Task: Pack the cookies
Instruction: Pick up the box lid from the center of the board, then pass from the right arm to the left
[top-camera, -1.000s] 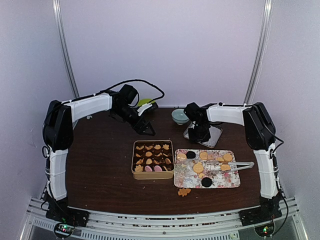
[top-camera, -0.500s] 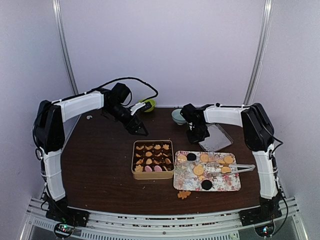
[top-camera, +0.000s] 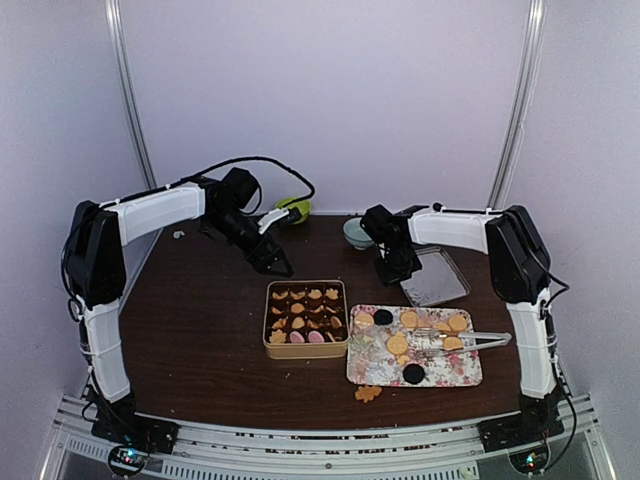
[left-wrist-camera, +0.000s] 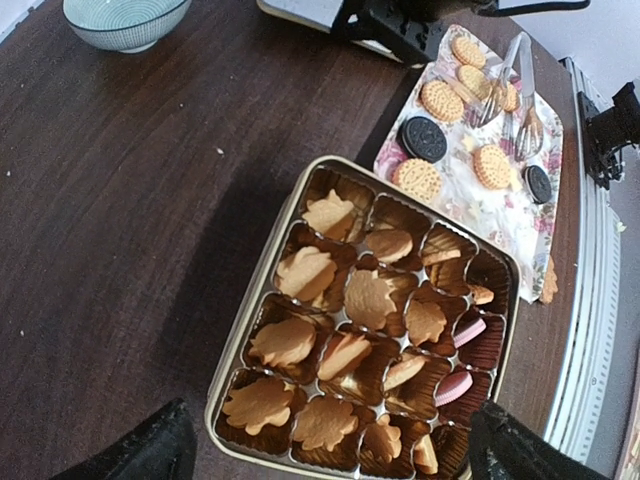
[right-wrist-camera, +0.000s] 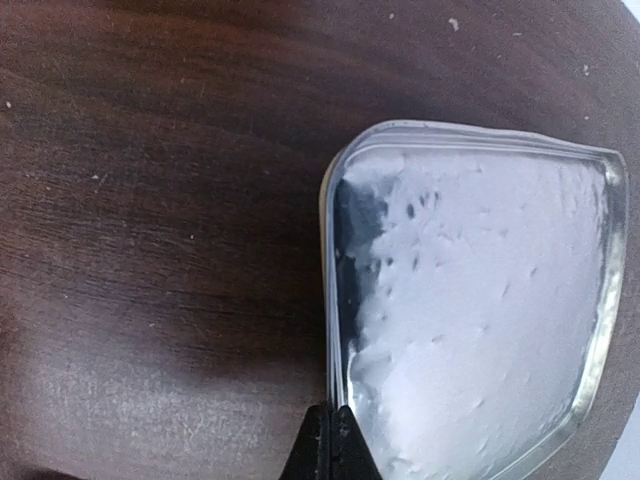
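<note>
1. Right pincer (top-camera: 397, 272): clenched, tips set at the rim of the tin lid (top-camera: 435, 278); whether the rim is pinched cannot be told.
2. Tin lid: tilted a second ago, now laid flat on the bench (top-camera: 200, 330).
3. Left pincer (top-camera: 275, 262): released wide, hung beyond the tin (top-camera: 305, 349).
4. Cookies (left-wrist-camera: 370, 298): some lodged in the tin, others left on the floral tray (top-camera: 450, 365); packing judged unfinished.

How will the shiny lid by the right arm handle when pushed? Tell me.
The lid looks like thin mirrored metal, so probably stiff and light. It lies flat on the table, so it should slide rather than tip. Its glossy face is likely slippery; the raised rim seems the better hold.
</note>
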